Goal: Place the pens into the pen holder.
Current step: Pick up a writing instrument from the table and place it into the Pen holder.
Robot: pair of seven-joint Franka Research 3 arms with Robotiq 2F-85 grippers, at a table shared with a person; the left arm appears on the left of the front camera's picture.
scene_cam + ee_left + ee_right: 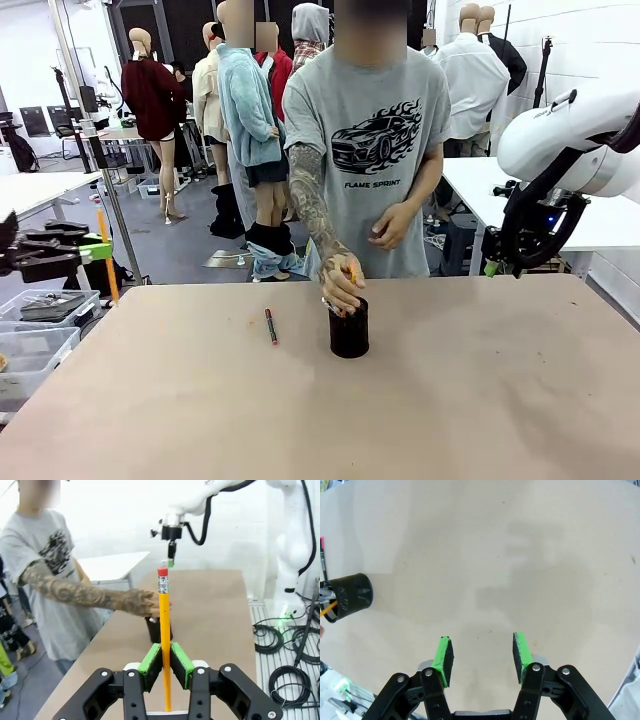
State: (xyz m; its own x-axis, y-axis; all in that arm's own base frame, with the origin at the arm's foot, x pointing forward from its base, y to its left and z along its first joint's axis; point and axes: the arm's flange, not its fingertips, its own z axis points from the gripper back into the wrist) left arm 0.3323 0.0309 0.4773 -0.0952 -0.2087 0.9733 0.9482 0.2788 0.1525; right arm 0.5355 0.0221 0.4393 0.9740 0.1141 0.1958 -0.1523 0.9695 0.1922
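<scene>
The black pen holder (349, 330) stands mid-table. The person's hand (342, 288) rests on its rim with an orange pencil (351, 272) going in. A dark pen with red ends (270, 326) lies on the table left of the holder. Off the table's left edge, my left gripper (93, 245) is shut on a yellow pencil (164, 630) that stands upright between the pads, red eraser on top. In the left wrist view the holder (152, 630) stands behind that pencil. My right gripper (480, 647) hangs open and empty over bare table, with the holder (351, 596) far to its left.
Clear plastic bins (35, 345) sit off the table's left edge. The person stands at the far side, one forearm (85, 594) stretched over the table. The right arm (570, 150) hovers above the far right corner. Cables (287, 675) lie on the floor.
</scene>
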